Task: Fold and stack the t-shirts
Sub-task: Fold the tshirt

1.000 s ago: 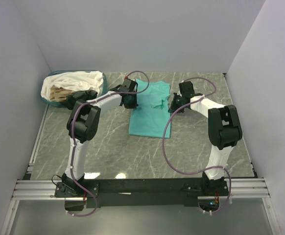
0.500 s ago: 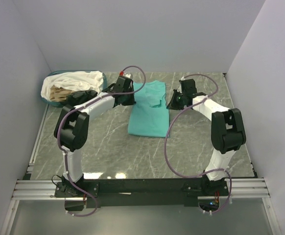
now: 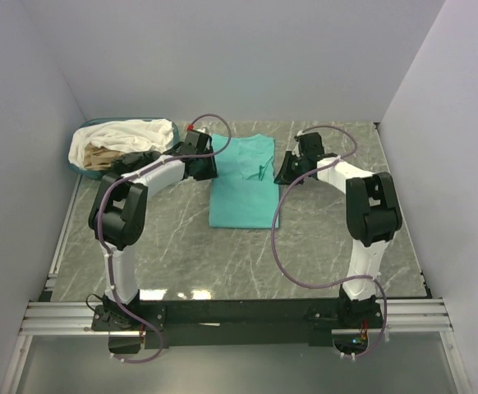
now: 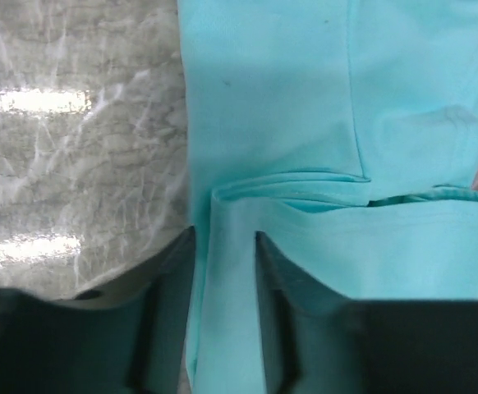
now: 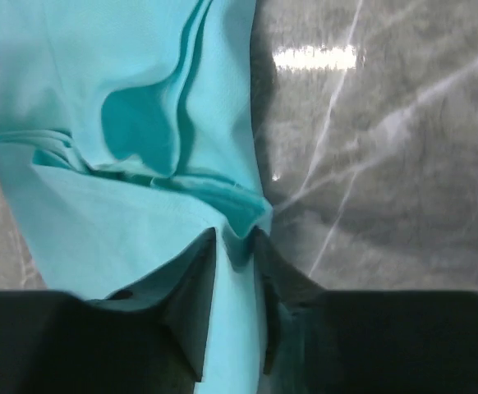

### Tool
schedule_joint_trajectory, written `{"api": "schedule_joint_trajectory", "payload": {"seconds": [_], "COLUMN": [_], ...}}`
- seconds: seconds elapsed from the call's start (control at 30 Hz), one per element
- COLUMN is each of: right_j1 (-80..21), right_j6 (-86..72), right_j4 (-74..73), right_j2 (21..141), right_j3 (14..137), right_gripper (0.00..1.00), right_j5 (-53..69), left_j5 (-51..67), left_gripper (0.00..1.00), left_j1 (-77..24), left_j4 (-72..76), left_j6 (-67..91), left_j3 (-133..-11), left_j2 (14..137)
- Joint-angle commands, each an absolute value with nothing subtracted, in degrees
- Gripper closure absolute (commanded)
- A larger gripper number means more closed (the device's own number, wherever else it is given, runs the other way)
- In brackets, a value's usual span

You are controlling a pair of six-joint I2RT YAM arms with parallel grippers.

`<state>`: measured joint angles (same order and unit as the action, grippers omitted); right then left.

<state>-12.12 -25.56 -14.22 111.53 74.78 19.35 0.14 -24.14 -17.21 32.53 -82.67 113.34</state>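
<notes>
A teal-green t-shirt (image 3: 241, 193) lies folded into a long rectangle in the middle of the table, its near part doubled over. At its left edge is my left gripper (image 3: 209, 167), and my right gripper (image 3: 284, 172) is at the right edge. In the left wrist view the left gripper (image 4: 225, 246) has its fingers apart, with a strip of the shirt (image 4: 288, 98) lying loose between them. In the right wrist view the right gripper (image 5: 235, 242) is open by a narrow gap, and a slack fold of the shirt (image 5: 99, 222) sags into it.
An oval teal-rimmed basket (image 3: 79, 169) stands at the far left. It holds a white t-shirt (image 3: 128, 134) and a beige one (image 3: 101, 156). Grey walls close in the table on the left, the far side and the right.
Both grippers carried the shirt's folded-over hem a little to the left, and the shirt shifted with them. Both sets of jaws have since parted from shut.
</notes>
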Motion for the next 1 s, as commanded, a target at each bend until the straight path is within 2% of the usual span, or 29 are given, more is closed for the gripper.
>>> {"api": "schedule_joint_trajectory", "payload": {"seconds": [0.0, 0.07, 0.1, 0.13, 0.17, 0.23, 0.27, 0.3, 0.33, 0.47, 0.63, 0.87, 0.97], "right_j1": [-12.30, -12.22, -12.22, -12.22, -12.30, -12.22, -12.30, -12.39, -12.48, -13.88, -18.98, -22.76, -23.11], "right_j6": [-23.73, -23.73, -23.56, -23.55, -23.38, -23.47, -23.47, -23.64, -23.64, -23.64, -23.91, -27.25, -27.25], "right_j4": [-13.80, -13.54, -13.36, -13.71, -13.45, -13.10, -12.92, -12.66, -12.22, -11.95, -13.18, -11.43, -9.85], "right_j2": [113.46, 112.94, 112.50, 112.06, 110.58, 108.73, 106.63, 105.39, 104.16, 96.79, 88.87, 80.69, 81.64], "right_j3": [78.92, 78.84, 78.75, 78.58, 77.88, 76.56, 75.68, 73.50, 72.26, 65.14, 53.54, 41.84, 40.17], "right_gripper": [0.65, 0.53, 0.50, 0.47, 0.42, 0.39, 0.35, 0.31, 0.27, 0.25, 0.25, 0.29, 0.34], "right_j5": [19.95, 19.95, 19.86, 19.69, 19.69, 19.95, 20.21, 20.30, 20.39, 19.87, 15.65, 12.92, 14.58], "left_j5": [0.26, 0.53, 0.61, 0.70, 1.05, 2.01, 2.46, 2.98, 3.68, 4.65, 7.21, 9.14, 9.14], "left_gripper": [0.57, 0.49, 0.37, 0.36, 0.29, 0.22, 0.15, 0.01, 0.00, 0.00, 0.01, 0.00, 0.12], "left_j1": [-23.99, -23.91, -23.91, -23.91, -23.91, -23.91, -23.91, -23.91, -23.91, -23.91, -24.34, -26.80, -27.77], "left_j4": [-17.14, -16.70, -16.53, -16.35, -16.09, -15.56, -15.21, -14.94, -14.25, -12.67, -9.15, -5.45, -4.05], "left_j6": [32.78, 32.70, 32.61, 32.61, 32.52, 32.69, 32.70, 32.96, 33.13, 34.71, 38.49, 43.15, 44.12], "left_j3": [-82.35, -81.83, -81.65, -81.56, -81.13, -80.60, -79.55, -78.76, -76.84, -69.63, -54.97, -42.64, -40.78], "left_j2": [114.35, 113.65, 113.21, 112.25, 111.11, 109.88, 109.25, 108.47, 106.80, 101.35, 91.16, 84.03, 84.37]}}
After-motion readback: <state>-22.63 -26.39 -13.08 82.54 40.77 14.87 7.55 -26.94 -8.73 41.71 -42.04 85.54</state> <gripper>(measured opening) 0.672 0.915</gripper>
